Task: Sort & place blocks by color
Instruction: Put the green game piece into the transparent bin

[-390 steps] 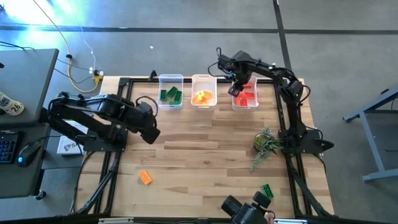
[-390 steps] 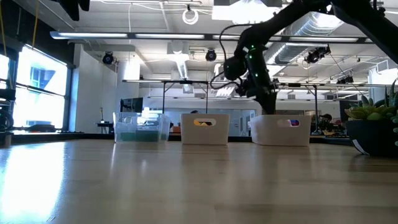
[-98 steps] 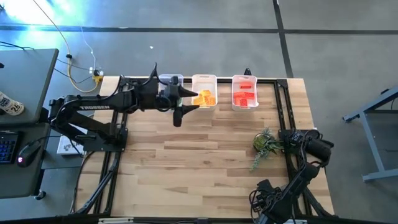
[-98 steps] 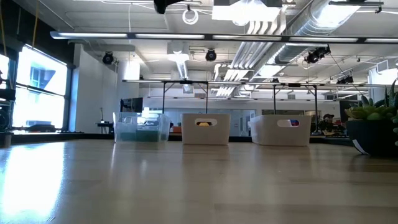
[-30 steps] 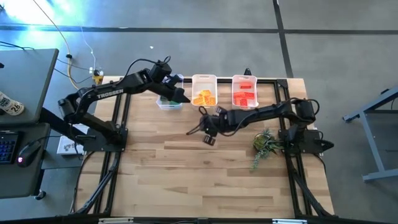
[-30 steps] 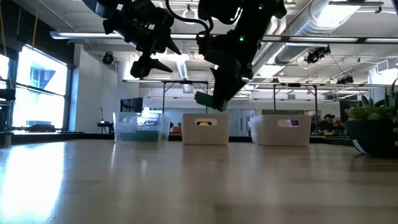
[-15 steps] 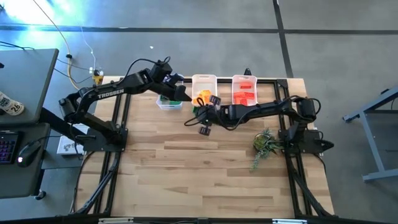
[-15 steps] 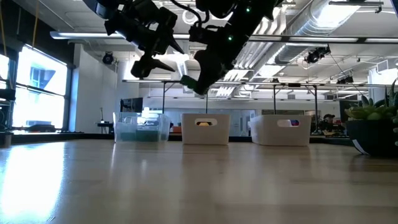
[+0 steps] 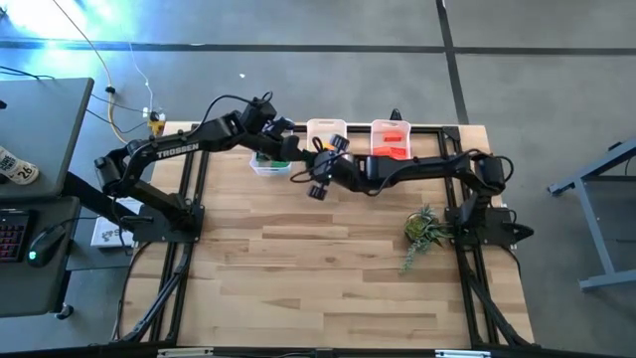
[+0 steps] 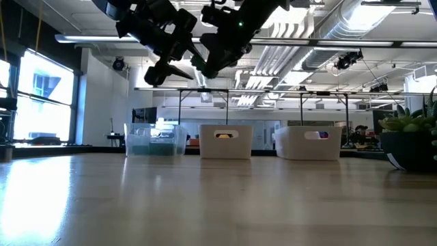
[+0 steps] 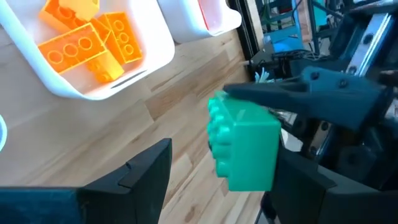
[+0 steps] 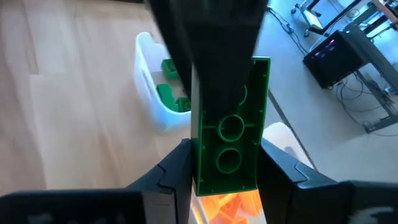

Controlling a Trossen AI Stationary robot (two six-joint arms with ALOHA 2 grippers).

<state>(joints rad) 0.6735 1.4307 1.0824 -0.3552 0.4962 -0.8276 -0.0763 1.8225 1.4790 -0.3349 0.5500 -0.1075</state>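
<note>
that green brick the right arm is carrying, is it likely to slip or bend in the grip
The green brick looks like rigid moulded plastic, so it probably won't bend. The right gripper clamps its flat sides, which likely holds steady, though smooth plastic could slide if bumped. It seems light, a hollow underside showing.

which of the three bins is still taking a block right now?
The green bin, leftmost of the three. The right gripper carries a green block toward it; the left gripper hovers there, fingers open. The red bin has no gripper over it.

Green block (image 12: 230,134), clamped midair
</note>
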